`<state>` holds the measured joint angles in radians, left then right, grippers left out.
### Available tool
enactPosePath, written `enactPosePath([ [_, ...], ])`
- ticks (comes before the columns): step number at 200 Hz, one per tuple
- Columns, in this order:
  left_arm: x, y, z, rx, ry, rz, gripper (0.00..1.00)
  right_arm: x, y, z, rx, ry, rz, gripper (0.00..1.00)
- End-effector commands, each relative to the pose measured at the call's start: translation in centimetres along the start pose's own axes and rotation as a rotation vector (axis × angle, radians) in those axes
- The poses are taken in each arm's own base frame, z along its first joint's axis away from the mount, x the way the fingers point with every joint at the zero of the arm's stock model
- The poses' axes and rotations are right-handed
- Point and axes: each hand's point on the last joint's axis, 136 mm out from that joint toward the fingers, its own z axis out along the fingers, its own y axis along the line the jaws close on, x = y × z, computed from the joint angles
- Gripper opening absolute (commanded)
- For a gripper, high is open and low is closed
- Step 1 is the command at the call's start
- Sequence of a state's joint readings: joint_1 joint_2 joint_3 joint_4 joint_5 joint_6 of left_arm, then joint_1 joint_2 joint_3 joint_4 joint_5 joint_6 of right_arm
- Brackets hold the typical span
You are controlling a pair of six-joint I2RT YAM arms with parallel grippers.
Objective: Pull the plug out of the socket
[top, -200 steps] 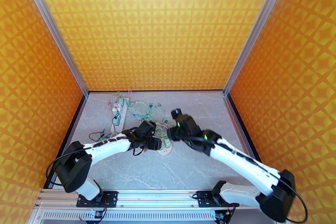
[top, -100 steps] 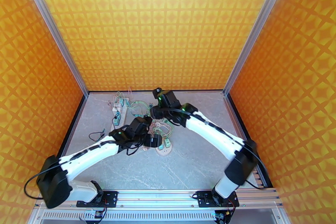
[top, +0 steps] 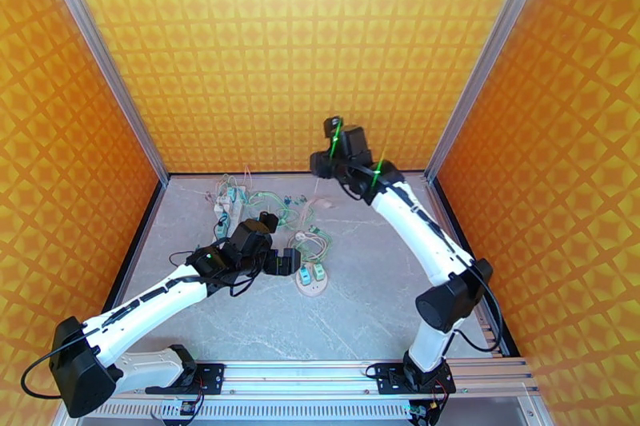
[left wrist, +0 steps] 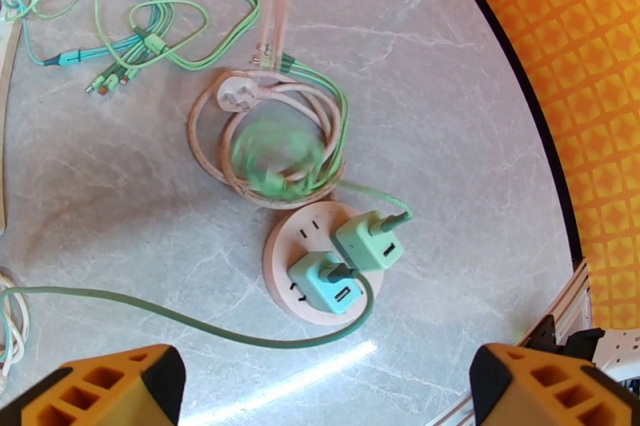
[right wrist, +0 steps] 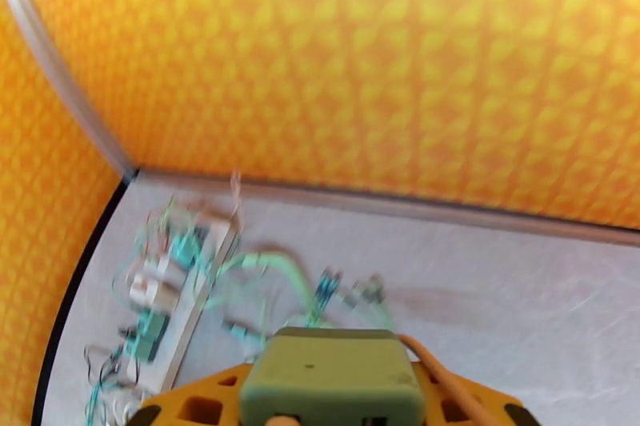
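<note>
Green plug [right wrist: 332,376] sits clenched in the right end effector [right wrist: 336,416], high at twelve o'clock of the round socket [left wrist: 282,258]; the left end effector [left wrist: 328,392] hangs released at its nine o'clock.

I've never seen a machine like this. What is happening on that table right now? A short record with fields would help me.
left tool: open, empty, close to the round socket
right tool: raised high, shut on a green plug
round socket: lying flat, with a teal plug and a light green plug seated in it
held plug: well clear of the socket
elsewhere: loose cables behind the socket, power strip at the far left
</note>
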<state>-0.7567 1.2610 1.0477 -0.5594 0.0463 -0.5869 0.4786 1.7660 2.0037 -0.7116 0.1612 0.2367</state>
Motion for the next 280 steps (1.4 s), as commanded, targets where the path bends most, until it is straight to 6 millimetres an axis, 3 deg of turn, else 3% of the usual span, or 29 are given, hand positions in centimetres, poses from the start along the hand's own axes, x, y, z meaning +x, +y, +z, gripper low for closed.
enactPosePath([
  [1, -0.5, 0.7, -0.7, -0.023, -0.024, -0.01, 0.99, -2.2, -4.6, -3.0, 0.131, -0.065, 0.012, 0.33],
  [19, -0.7, 0.7, -0.6, -0.024, -0.027, -0.011, 0.99, -1.8, -7.4, -3.9, 0.177, -0.058, 0.04, 0.35],
  [48, -0.7, 0.7, -0.2, -0.026, -0.022, -0.008, 0.99, 2.3, -10.2, -4.0, 0.241, 0.016, 0.031, 0.35],
  [99, -0.4, 1.0, 0.1, -0.037, -0.008, -0.017, 0.99, 13.9, -12.5, -3.4, 0.291, 0.21, 0.06, 0.38],
  [183, 0.7, 1.7, 1.0, -0.056, 0.025, -0.021, 0.99, 31.0, -13.5, -7.4, 0.283, 0.444, 0.258, 0.42],
  [240, 1.2, 1.7, 1.8, -0.055, 0.054, -0.011, 0.99, 36.7, -10.0, -6.3, 0.086, 0.546, 0.434, 0.45],
  [267, 1.1, 1.7, 1.6, -0.05, 0.049, -0.011, 0.99, 37.0, -10.0, -6.1, 0.086, 0.532, 0.456, 0.48],
  [280, 1.2, 1.7, 1.5, -0.049, 0.048, -0.009, 0.99, 36.8, -10.3, -6.3, 0.104, 0.532, 0.44, 0.61],
])
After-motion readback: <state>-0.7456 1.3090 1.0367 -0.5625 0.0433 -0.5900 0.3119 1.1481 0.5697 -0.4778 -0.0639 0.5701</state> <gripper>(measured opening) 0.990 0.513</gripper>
